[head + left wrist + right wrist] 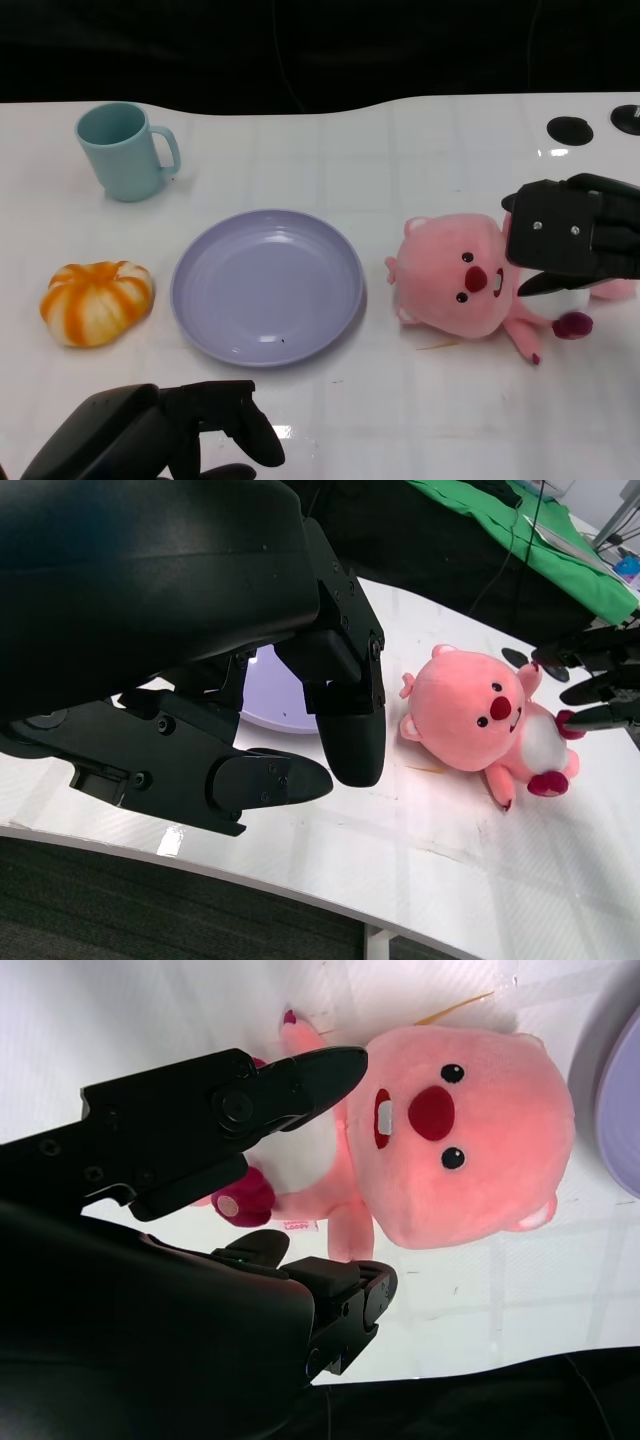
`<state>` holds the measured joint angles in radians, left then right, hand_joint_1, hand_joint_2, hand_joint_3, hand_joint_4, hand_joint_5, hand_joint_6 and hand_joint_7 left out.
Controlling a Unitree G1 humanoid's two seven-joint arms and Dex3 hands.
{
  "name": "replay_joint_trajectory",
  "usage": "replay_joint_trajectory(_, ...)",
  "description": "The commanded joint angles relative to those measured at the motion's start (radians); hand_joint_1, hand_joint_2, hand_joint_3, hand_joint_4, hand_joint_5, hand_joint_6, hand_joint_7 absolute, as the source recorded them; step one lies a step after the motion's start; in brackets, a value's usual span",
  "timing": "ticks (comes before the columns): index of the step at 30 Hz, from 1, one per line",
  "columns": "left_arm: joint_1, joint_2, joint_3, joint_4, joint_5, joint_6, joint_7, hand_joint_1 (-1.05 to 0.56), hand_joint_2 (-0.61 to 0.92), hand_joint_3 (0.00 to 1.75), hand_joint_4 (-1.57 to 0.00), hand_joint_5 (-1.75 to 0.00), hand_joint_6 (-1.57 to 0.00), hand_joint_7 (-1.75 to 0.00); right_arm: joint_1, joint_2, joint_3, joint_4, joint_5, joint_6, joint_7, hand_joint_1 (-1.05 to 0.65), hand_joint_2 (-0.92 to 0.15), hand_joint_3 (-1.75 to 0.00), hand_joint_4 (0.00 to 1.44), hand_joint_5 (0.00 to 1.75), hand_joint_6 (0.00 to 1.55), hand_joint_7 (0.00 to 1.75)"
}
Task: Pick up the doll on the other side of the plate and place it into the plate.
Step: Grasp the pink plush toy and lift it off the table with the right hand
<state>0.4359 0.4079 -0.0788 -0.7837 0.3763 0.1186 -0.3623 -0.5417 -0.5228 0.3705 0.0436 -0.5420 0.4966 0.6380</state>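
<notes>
A pink plush doll [462, 280] with a red nose lies on its back on the white table, just right of the lavender plate [267, 285]. The doll [478, 715] also shows in the left wrist view, and in the right wrist view the doll [470, 1150] fills the middle. My right hand [575, 240] hovers over the doll's body, fingers spread on either side of it and holding nothing. In the right wrist view its fingers [290, 1090] straddle the doll's belly. My left hand [170, 430] hovers at the near edge, fingers curled around nothing.
A teal mug [125, 152] stands at the back left. An orange and white pumpkin toy [97, 302] lies left of the plate. Two black round holes [570, 128] mark the table's far right. The table's near edge runs under my left hand.
</notes>
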Motion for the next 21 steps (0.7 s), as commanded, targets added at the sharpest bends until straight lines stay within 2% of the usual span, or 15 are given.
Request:
replay_joint_trajectory(1,-0.002,0.004,0.001,-0.011,-0.006,0.005,-0.012,-0.22,0.92,0.4,-0.57,-1.74,-0.69,-0.93,-0.024,0.007,0.005,0.033,-0.01,-0.018,-0.022,-0.72,-0.92,-0.01,0.15,0.49,0.29,0.02)
replay_joint_trajectory(6,-0.003,0.006,0.001,-0.011,-0.004,0.004,-0.013,-0.22,0.92,0.39,-0.57,-1.74,-0.7,-0.93,-0.033,0.028,0.012,0.094,-0.021,-0.039,-0.057,-0.7,-0.92,-0.02,0.18,0.47,0.33,0.03)
replay_joint_trajectory(12,-0.002,0.003,0.0,-0.018,-0.003,0.015,-0.013,-0.23,0.92,0.39,-0.57,-1.74,-0.7,-0.94,-0.059,0.032,0.042,0.16,-0.048,-0.061,-0.062,-0.71,-0.92,-0.06,0.22,0.35,0.36,0.02)
replay_joint_trajectory(18,-0.002,0.007,0.002,-0.021,-0.001,0.016,-0.015,-0.23,0.92,0.39,-0.57,-1.74,-0.7,-0.94,-0.084,0.032,0.051,0.219,-0.046,-0.093,-0.043,-0.7,-0.92,-0.06,0.3,0.34,0.41,0.03)
replay_joint_trajectory(21,-0.003,0.006,0.002,-0.023,-0.005,0.022,-0.017,-0.23,0.92,0.39,-0.57,-1.74,-0.7,-0.94,-0.103,0.026,0.064,0.237,-0.051,-0.089,-0.005,-0.72,-0.92,-0.05,0.27,0.31,0.41,0.02)
